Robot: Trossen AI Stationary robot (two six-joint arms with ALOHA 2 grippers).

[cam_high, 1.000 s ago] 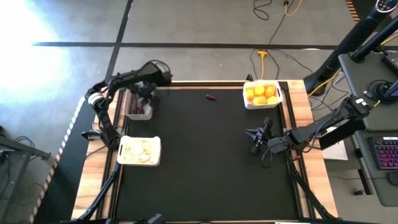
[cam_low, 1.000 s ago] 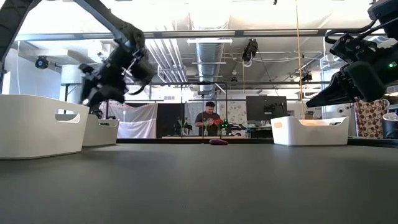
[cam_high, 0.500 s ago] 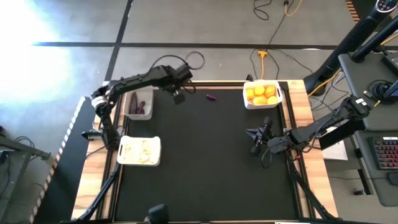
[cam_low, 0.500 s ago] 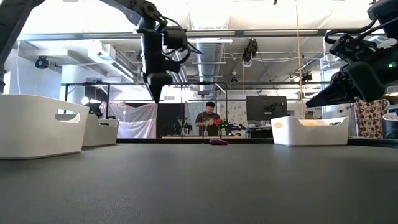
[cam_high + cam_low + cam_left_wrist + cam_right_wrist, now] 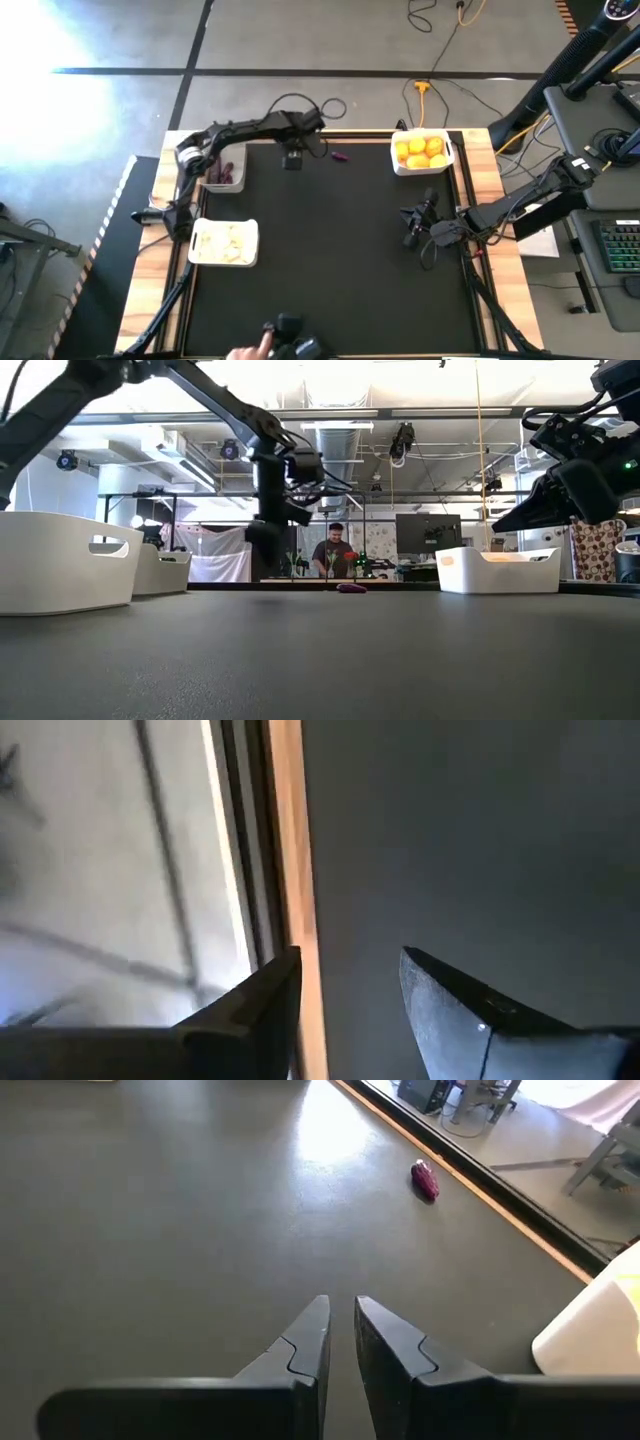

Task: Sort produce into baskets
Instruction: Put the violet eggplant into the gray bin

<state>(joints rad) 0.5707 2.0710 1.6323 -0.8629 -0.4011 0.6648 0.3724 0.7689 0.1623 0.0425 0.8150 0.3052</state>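
Left end effector (image 5: pixel 292 160) sits at upper centre of the high view, over the dark worktop (image 5: pixel 330 260) close to its far edge. Fingers (image 5: pixel 455 1010) stand partly apart, nothing between them; the left wrist view shows only bare mat and the wooden border strip in the gap.

Loose eggplant piece (image 5: pixel 340 156), small and dark purple, lies on the mat just to the right of that end effector in the high view, apart from it, not touched. In the low view the same piece (image 5: pixel 351 588) lies at centre on the far mat, the left end effector (image 5: pixel 262 545) hanging to its left, above the surface.

Right end effector (image 5: pixel 412 228) is at right of centre in the high view, well apart from the eggplant. Fingers nearly shut, a thin slit between them, holding nothing.

Baskets: white one with yellow and orange citrus (image 5: pixel 422 152) at upper right; narrow greyish one (image 5: pixel 222 170) at upper left, dark purple pieces inside; white one with whitish bulbs (image 5: pixel 224 243) at lower left.

A person's hand (image 5: pixel 250 349) shows at the bottom edge of the high view.
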